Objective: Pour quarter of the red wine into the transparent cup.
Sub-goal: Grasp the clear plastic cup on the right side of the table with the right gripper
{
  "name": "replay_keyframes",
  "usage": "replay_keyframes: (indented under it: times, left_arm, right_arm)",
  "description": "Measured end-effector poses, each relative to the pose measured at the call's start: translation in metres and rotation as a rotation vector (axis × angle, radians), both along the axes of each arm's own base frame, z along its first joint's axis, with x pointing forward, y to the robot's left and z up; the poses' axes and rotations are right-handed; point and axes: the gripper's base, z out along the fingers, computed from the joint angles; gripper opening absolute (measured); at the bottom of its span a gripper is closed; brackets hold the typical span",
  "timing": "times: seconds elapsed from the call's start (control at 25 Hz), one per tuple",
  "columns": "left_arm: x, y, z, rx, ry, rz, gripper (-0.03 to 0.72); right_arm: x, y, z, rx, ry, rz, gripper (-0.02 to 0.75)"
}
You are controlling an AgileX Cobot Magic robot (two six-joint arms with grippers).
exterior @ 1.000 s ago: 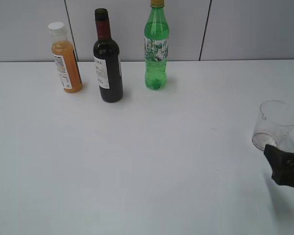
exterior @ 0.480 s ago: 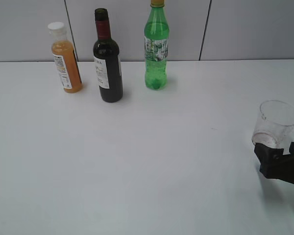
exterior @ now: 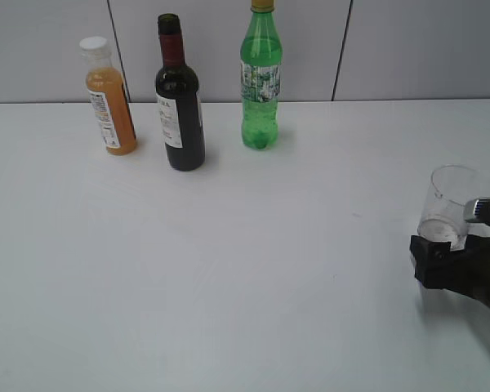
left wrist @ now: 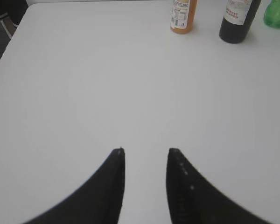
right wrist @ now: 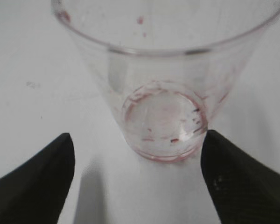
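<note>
The red wine bottle, dark glass with a maroon foil neck and white label, stands at the back left; its base shows in the left wrist view. The transparent cup stands at the right, with reddish residue at its bottom. My right gripper is open, its fingers just in front of the cup's base, one on each side, with the right finger close against it. My left gripper is open and empty over bare table, out of the exterior view.
An orange juice bottle with a white cap stands left of the wine. A taller green soda bottle stands right of it. The white table runs to a grey panelled wall behind; its left edge shows in the left wrist view.
My right gripper has moved left and forward, up to the base of the cup. The bottles have not moved; the cup has shifted slightly left and back.
</note>
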Motion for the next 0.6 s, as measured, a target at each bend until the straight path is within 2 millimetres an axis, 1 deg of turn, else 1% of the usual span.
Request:
replay_keyframes:
  times: [0.24,0.48,0.6]
  left_arm:
    - [0.0,0.0,0.0,0.0,0.0,0.0,0.24]
    - [0.0,0.0,0.0,0.0,0.0,0.0,0.24]
    - [0.0,0.0,0.0,0.0,0.0,0.0,0.24]
  right_arm:
    - [0.012,0.001,-0.008,-0.021,-0.004,-0.002,0.671]
    - [0.018,-0.001,-0.009,-0.047,-0.018,-0.036,0.669]
    - [0.025,0.0,-0.012,-0.054,-0.026,-0.031,0.669]
